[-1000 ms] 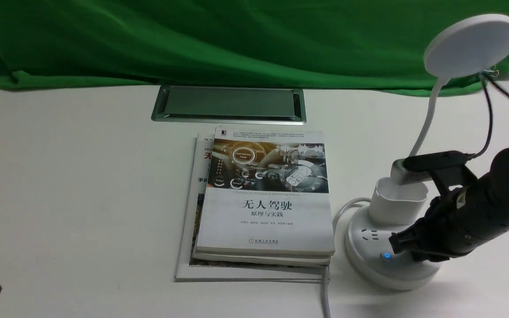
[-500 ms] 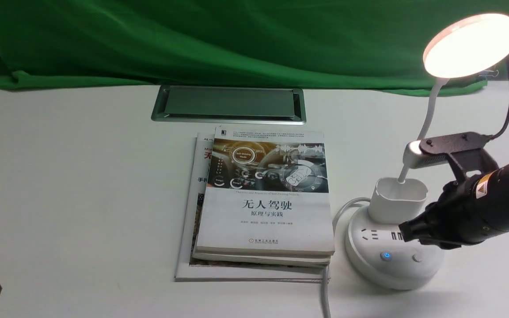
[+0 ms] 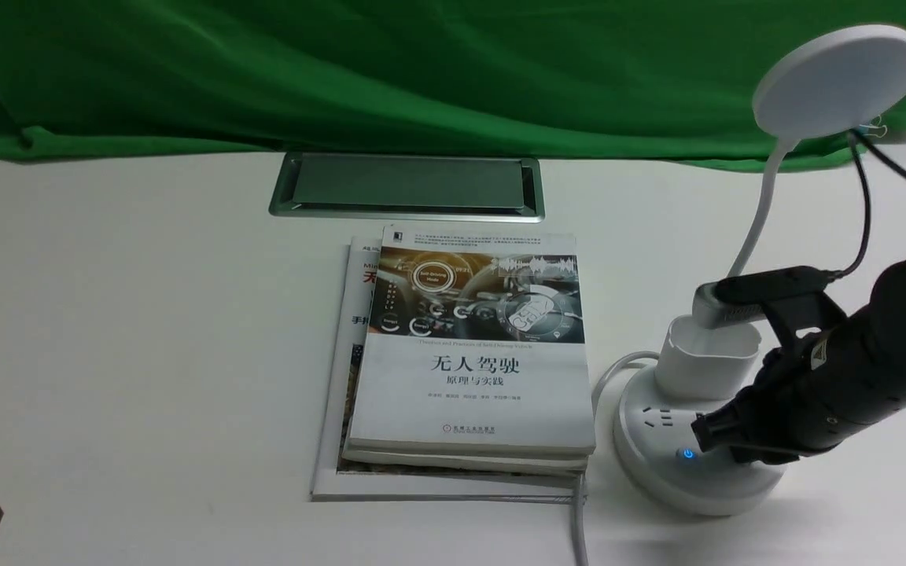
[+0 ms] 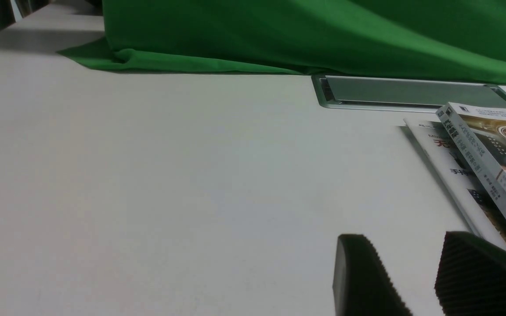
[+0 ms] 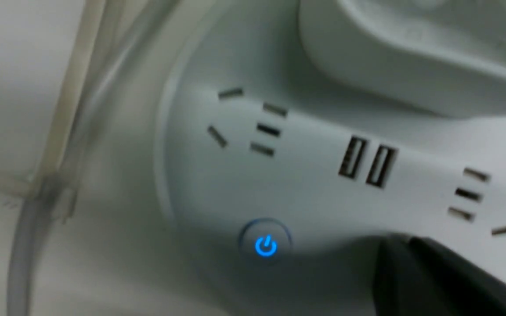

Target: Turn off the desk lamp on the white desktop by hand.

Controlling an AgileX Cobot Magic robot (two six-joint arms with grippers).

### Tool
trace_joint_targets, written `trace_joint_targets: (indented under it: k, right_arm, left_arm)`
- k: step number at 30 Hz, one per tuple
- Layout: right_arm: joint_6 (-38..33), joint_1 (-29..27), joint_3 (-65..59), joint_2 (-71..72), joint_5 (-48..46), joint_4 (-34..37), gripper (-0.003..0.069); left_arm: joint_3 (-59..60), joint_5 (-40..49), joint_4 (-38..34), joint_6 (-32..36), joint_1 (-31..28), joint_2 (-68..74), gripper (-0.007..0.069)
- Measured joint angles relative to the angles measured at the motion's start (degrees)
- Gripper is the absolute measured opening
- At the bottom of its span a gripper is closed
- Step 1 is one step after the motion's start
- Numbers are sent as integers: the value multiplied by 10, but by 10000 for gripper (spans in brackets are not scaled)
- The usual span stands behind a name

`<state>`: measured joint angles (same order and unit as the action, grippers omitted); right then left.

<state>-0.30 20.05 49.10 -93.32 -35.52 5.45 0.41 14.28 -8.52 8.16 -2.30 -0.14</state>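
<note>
The white desk lamp stands at the right of the white desktop (image 3: 146, 330). Its round disc head (image 3: 838, 81) is dark, above a thin neck (image 3: 760, 220), a cup holder (image 3: 708, 354) and a round base (image 3: 657, 440) with sockets. A blue power button (image 3: 687, 453) glows on the base, also in the right wrist view (image 5: 265, 245). My right gripper (image 3: 708, 436) is shut, its tip pressed down on the base where the second button is hidden; its tips show in the right wrist view (image 5: 404, 245). My left gripper (image 4: 404, 272) is open and empty, low over bare desktop.
A stack of books (image 3: 473, 354) lies left of the lamp base, and its edge shows in the left wrist view (image 4: 481, 153). A grey metal cable hatch (image 3: 407, 185) sits behind it. Green cloth (image 3: 343, 71) covers the back. The lamp's white cord (image 3: 579, 519) runs to the front edge.
Half a second ago the lamp head was lit and my right gripper was raised above the base. Now the gripper is back down on the base and the lamp head is dark.
</note>
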Motion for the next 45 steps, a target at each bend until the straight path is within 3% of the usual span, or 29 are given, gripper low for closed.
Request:
trace_joint_targets:
  k: [7,26,36,45]
  right_arm:
    - [3,0,-7,56,-33,-2,29]
    - [21,12,-116,441,-102,-2,29]
    - [16,7,-124,539,-19,-14,30]
    - [-10,-114,-341,740,195,-21,25]
  left_arm:
    - [0,0,0,0,0,0,242]
    - [0,0,0,0,0,0,242]
    - [0,-1,0,0,0,0,242]
    - [0,-1,1,0,0,0,242]
